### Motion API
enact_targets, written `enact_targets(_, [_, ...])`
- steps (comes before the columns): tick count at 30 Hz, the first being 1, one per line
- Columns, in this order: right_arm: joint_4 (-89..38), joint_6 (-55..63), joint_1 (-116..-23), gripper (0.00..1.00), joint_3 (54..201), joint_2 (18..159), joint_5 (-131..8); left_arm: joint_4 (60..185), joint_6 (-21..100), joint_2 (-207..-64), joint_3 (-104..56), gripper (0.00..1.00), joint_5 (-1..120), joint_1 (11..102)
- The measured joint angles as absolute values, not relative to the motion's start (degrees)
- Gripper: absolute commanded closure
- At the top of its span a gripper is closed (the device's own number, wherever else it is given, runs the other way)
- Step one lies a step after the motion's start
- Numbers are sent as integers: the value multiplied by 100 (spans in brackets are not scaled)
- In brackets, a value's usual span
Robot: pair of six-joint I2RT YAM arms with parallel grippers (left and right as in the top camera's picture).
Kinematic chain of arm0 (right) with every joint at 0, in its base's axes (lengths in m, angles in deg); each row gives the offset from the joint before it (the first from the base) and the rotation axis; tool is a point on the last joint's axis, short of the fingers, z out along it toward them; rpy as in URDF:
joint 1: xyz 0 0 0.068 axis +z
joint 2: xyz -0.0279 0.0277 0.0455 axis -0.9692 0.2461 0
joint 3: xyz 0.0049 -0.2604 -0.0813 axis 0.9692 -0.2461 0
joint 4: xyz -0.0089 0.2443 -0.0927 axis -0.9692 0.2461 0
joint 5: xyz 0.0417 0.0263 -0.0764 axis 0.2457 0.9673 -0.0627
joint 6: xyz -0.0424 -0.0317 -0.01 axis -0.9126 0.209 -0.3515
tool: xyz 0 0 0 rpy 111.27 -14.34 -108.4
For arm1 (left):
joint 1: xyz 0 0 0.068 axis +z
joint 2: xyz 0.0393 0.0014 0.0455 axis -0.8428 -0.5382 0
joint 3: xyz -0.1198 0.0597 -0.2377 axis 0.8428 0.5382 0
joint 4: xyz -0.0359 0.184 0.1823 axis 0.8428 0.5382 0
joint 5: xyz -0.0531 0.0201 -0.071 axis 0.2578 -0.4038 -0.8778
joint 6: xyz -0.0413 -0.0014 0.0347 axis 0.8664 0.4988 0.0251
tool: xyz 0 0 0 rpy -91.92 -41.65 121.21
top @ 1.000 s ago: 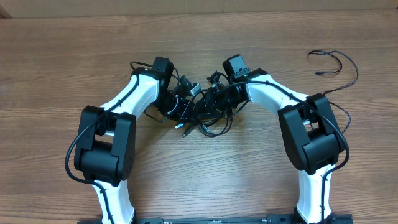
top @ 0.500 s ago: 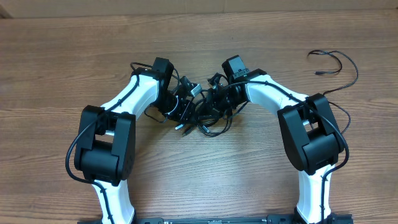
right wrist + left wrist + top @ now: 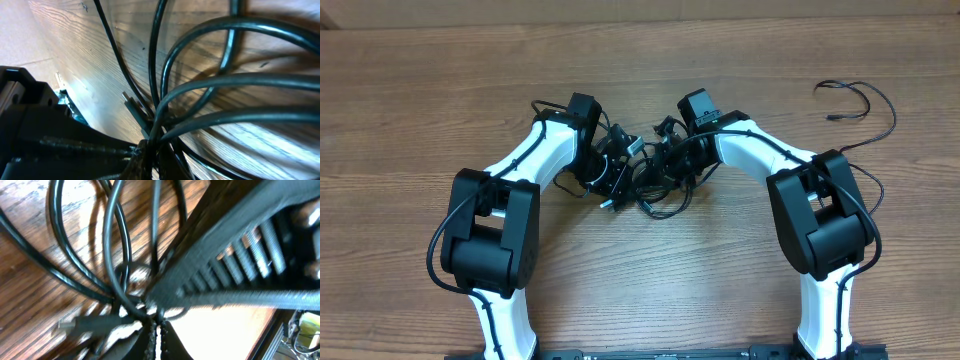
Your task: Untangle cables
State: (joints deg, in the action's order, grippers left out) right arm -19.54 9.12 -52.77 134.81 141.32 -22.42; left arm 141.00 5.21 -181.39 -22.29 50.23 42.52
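At frame centre on the bench (image 3: pixel 420 80), we see the left pincer (image 3: pixel 156 326) and right pincer (image 3: pixel 149 152) each clamped on the knotted cables (image 3: pixel 655 200); pulling apart could, we judge, tighten the knot.

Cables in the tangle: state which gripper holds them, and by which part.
Both. The left gripper and the right gripper are each shut on a few strands of the cables, pinched along their length where the loops converge.

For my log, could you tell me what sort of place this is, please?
Likely a robotics lab workbench: a wood-grain table, white left arm and right arm, tangled black cables between them.
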Motion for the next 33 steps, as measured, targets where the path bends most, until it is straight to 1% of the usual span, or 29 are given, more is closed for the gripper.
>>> enact_targets(7, [-1866,659,-5666,96,13481,14132,-2264,14143,587,-18139,-2229,95,5276,4294])
enact_targets(13, [-1840,543,-5685,96,13481,14132,-2292,14115,604,-18139,-2229,96,5263,4296])
enact_targets(14, [-1838,550,-5683,96,13481,14132,-2292,14091,604,-18139,-2229,95,5233,4296])
enact_targets(16, [-1836,624,-5670,96,13481,14132,-2294,14041,567,-18139,-2229,90,5117,4296])
enact_targets(18, [-1836,738,-5661,95,13481,14132,-2294,13995,434,-18139,-2229,87,4918,4294])
enact_targets(19, [-1833,816,-5657,91,13481,14132,-2294,13969,379,-18139,-2229,87,4813,4291])
enact_targets(21, [-1833,956,-5653,75,13481,14132,-2292,13890,283,-18139,-2229,89,4669,4278])
enact_targets(22, [-1831,1002,-5653,71,13481,14132,-2303,13824,264,-18139,-2229,89,4647,4263])
enact_targets(25, [-1836,1057,-5653,66,13481,14132,-2327,13750,261,-18139,-2229,89,4658,4241])
enact_targets(29, [-1818,1100,-5653,66,13481,14132,-2423,13722,261,-18139,-2229,89,4688,4241])
enact_targets(31, [-1757,1166,-5653,67,13481,14132,-2587,13722,261,-18139,-2229,90,4693,4239])
enact_targets(33, [-1678,1267,-5653,73,13481,14132,-2749,13691,261,-18139,-2229,90,4695,4215])
